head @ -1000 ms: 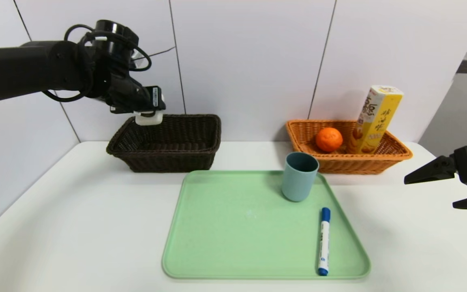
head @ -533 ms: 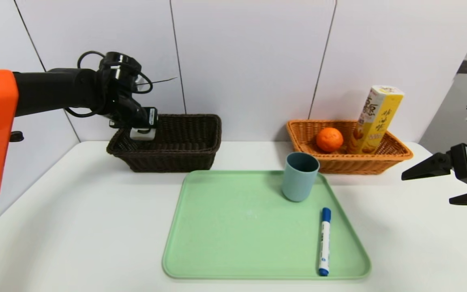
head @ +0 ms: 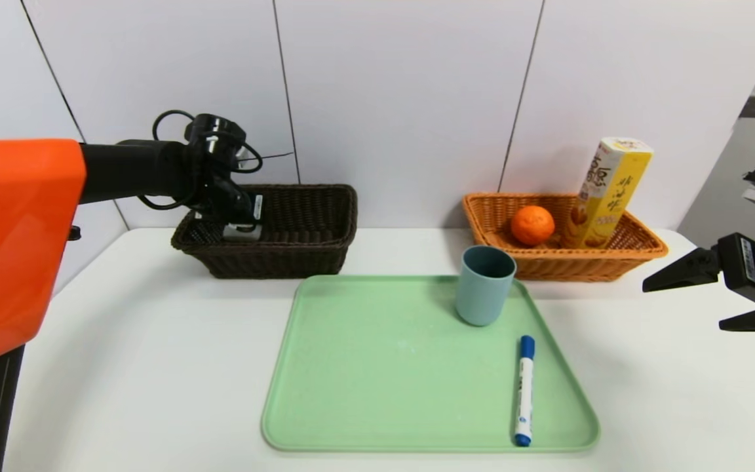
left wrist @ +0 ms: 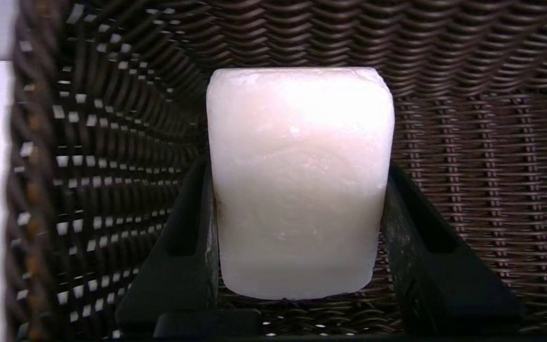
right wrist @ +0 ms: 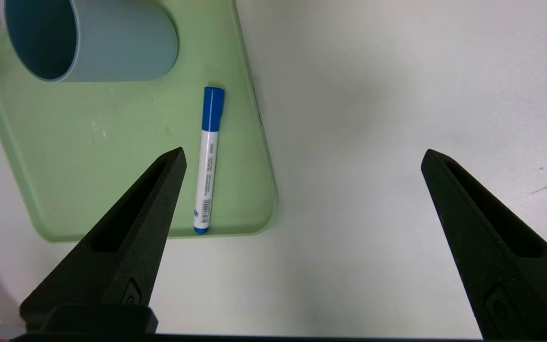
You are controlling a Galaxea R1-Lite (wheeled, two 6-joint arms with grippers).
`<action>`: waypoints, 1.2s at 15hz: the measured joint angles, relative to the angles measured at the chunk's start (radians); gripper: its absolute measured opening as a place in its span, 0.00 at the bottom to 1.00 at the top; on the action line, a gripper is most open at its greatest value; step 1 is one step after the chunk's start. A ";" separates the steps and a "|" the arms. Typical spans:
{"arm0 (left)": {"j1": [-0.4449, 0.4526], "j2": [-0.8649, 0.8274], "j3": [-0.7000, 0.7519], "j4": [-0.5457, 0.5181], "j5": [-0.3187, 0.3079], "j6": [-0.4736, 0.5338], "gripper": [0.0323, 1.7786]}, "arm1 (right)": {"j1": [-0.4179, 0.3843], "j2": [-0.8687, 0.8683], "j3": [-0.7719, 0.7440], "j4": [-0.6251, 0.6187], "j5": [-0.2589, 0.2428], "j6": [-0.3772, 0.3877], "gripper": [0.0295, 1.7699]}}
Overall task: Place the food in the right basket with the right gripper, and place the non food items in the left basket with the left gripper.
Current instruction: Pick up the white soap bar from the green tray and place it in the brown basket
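Left end effector [head: 241, 223], reaching toward eleven o'clock, grips a white block [left wrist: 297, 180] between its two fingers [left wrist: 183, 247], inside the dark basket [head: 299, 259]. We see the block's long axis running along the fingers, its far end toward the basket's back wall, woven floor close beneath; whether it touches the floor we cannot tell. We judge the coming move to be a release, which depends on that small gap below the block. Right end effector [head: 698, 298] hangs at three o'clock over the bench [head: 122, 341], fingers spread wide and empty. Cup [head: 484, 294] and marker [head: 524, 390] remain on the tray [head: 351, 393], nearer the right arm though meant for the left.
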 joint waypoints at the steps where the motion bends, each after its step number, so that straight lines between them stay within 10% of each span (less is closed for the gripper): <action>1: 0.001 0.007 0.000 0.000 0.000 0.000 0.53 | 0.000 0.003 0.000 -0.011 0.000 0.001 0.97; 18: -0.066 -0.123 0.000 0.003 0.001 -0.022 0.87 | 0.000 0.017 0.000 -0.021 0.000 0.001 0.97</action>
